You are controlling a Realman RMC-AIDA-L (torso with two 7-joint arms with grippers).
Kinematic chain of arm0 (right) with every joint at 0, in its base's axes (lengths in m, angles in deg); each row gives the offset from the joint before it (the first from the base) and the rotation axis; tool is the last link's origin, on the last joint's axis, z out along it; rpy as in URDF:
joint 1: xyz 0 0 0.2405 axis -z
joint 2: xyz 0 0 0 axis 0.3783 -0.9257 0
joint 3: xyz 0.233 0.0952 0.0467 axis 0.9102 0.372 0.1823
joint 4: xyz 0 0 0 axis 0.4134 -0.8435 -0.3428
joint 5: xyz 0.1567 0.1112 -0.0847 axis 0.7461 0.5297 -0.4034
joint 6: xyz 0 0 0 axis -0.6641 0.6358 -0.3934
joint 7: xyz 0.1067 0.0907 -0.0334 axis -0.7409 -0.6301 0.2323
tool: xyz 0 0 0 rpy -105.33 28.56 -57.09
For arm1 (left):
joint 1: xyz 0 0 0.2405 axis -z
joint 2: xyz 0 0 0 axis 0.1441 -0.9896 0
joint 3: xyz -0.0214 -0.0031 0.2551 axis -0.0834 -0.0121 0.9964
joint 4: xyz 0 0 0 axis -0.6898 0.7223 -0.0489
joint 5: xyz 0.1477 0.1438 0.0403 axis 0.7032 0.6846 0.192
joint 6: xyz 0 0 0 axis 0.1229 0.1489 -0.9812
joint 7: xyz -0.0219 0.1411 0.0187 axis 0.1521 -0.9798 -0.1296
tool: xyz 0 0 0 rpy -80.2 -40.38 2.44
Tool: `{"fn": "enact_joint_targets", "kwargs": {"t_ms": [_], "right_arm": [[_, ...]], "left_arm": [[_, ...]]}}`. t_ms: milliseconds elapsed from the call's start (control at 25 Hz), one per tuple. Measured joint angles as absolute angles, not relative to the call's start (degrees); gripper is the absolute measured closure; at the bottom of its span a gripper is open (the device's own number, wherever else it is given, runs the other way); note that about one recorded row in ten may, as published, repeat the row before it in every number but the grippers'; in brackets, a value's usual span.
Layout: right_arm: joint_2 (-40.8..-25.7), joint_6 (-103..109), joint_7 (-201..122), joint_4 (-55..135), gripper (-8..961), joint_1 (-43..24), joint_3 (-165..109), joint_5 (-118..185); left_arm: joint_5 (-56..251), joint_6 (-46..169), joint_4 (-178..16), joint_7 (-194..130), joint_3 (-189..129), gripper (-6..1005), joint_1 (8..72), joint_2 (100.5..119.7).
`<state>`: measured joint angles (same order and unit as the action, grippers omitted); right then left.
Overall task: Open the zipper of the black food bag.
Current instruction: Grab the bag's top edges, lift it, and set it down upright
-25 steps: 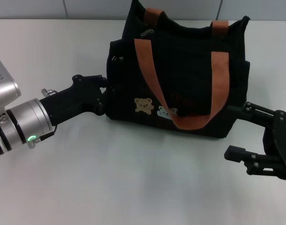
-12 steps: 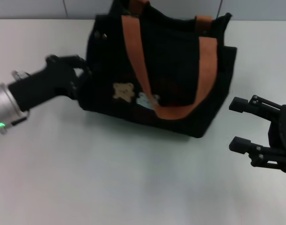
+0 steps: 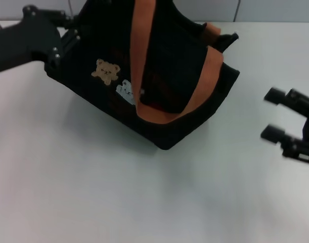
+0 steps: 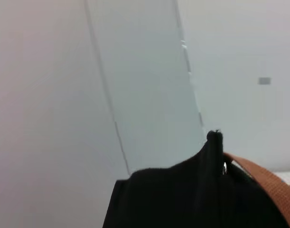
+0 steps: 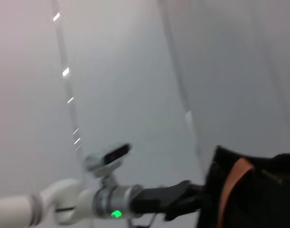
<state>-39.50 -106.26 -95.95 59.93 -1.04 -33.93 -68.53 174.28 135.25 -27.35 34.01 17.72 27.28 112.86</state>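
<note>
The left gripper [image 3: 60,38] clamps the left end of the black food bag [image 3: 159,76], which sits tilted on the white table [image 3: 93,192], its long axis slanting from that gripper toward the right gripper [image 3: 273,116]. The right gripper hangs well apart, fingers spread wide, holding nothing.

A white table [image 3: 119,197] fills the head view from 3 o'clock round to 9 o'clock, plain and matte. At 12 o'clock a pale grey wall [image 3: 275,9] meets its far edge, with a thin vertical seam [image 3: 237,10] near 1 o'clock. The same wall [image 4: 145,76] shows panel seams in the wrist views.
</note>
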Motion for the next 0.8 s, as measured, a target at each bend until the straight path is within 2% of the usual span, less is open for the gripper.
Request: {"fn": "enact_joint_targets", "kwargs": {"t_ms": [200,800], "right_arm": [[-39.53,-101.22,-95.89,53.41,119,-1.32,-25.18,-68.53],[-39.86,-88.33,-96.88,44.05,120,-2.09,-20.53,-67.16]], "left_arm": [[178.5,136.65,-7.81,40.09,20.76,887,26.26,113.64],[179.61,136.57,-0.6,37.5,32.73,887,25.02,113.79]]}}
